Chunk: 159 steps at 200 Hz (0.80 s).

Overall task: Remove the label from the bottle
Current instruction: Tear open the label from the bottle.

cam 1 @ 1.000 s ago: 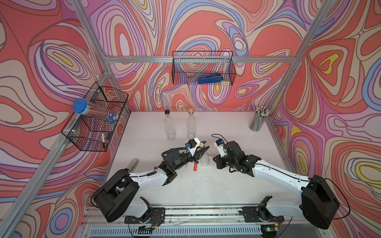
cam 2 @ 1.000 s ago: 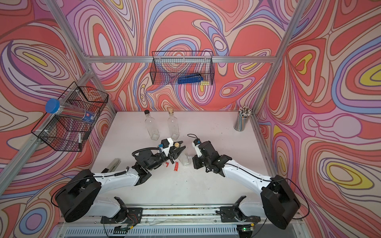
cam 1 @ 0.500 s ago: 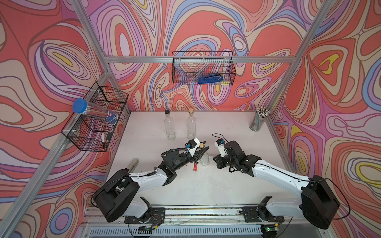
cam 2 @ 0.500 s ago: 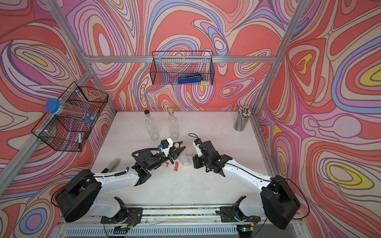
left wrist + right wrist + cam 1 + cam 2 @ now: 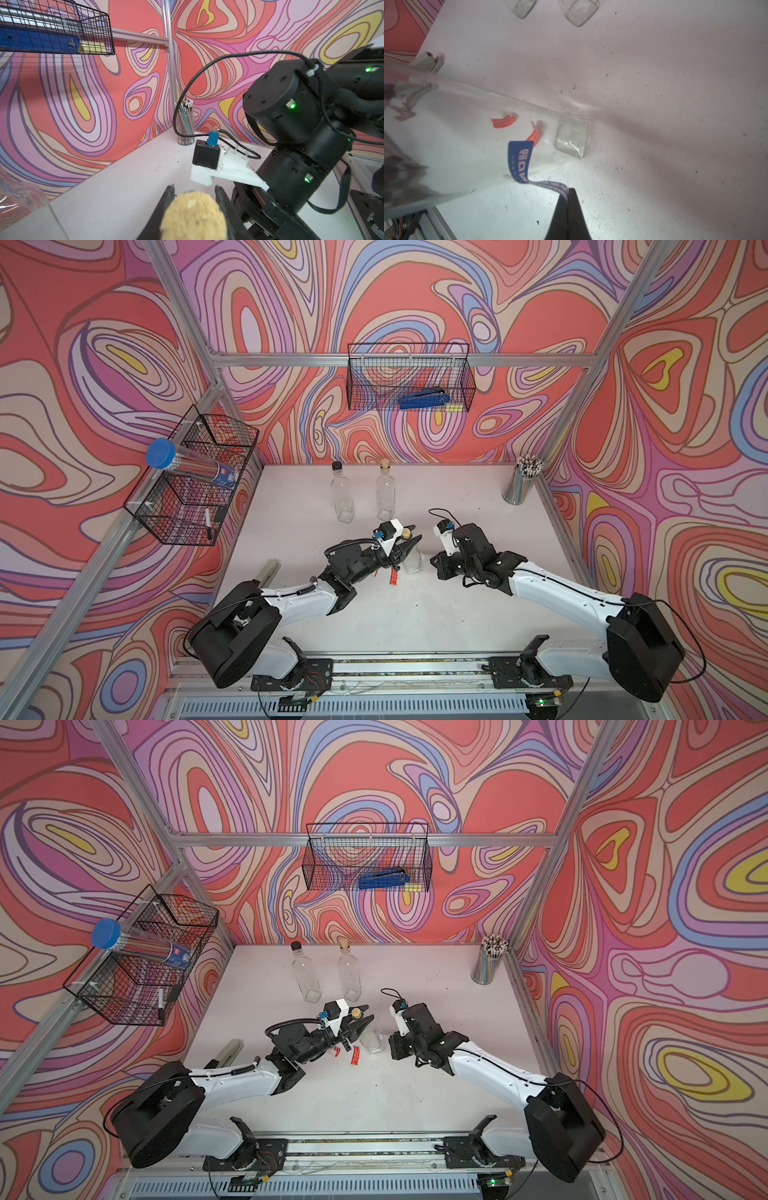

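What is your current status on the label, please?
Left end effector shut on bottle. Right end effector shut on blue label, partly peeled. Red scraps nearby, not obstructing.

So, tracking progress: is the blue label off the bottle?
Partly: one end of the blue label clings to the bottle; the right gripper pinches the other.

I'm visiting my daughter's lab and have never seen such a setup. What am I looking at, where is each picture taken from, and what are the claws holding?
Two robot arms stand at a white table, each ending in a two-fingered claw. Two pictures look down from overhead, nearly alike; two come from cameras on the arms' wrists. The left gripper is closed on the corked neck of a clear bottle, steadying it. The right gripper pinches a blue label, partly peeled off that bottle. Red label scraps lie beside it. Two more bottles and a pencil cup stand at the back.
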Available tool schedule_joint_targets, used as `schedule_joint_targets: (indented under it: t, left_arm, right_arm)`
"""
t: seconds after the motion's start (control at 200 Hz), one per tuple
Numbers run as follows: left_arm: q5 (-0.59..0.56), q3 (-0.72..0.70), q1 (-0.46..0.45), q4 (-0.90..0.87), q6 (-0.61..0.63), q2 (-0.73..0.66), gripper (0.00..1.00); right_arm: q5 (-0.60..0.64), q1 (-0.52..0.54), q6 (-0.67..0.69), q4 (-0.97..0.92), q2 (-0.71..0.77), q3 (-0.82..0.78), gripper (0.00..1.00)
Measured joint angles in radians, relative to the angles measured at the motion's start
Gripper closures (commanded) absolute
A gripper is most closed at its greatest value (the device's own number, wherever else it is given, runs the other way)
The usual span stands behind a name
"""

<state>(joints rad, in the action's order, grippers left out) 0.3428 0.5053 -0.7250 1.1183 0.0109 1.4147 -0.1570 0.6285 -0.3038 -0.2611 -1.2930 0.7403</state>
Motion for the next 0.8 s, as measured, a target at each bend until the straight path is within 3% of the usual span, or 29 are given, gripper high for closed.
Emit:
schedule_joint_targets:
  t: [0.796]
  left_arm:
    - [0.05, -0.001, 0.005, -0.02, 0.023, -0.012, 1.0]
  right_arm:
    - [0.111, -0.003, 0.0, -0.024, -0.007, 0.001, 1.0]
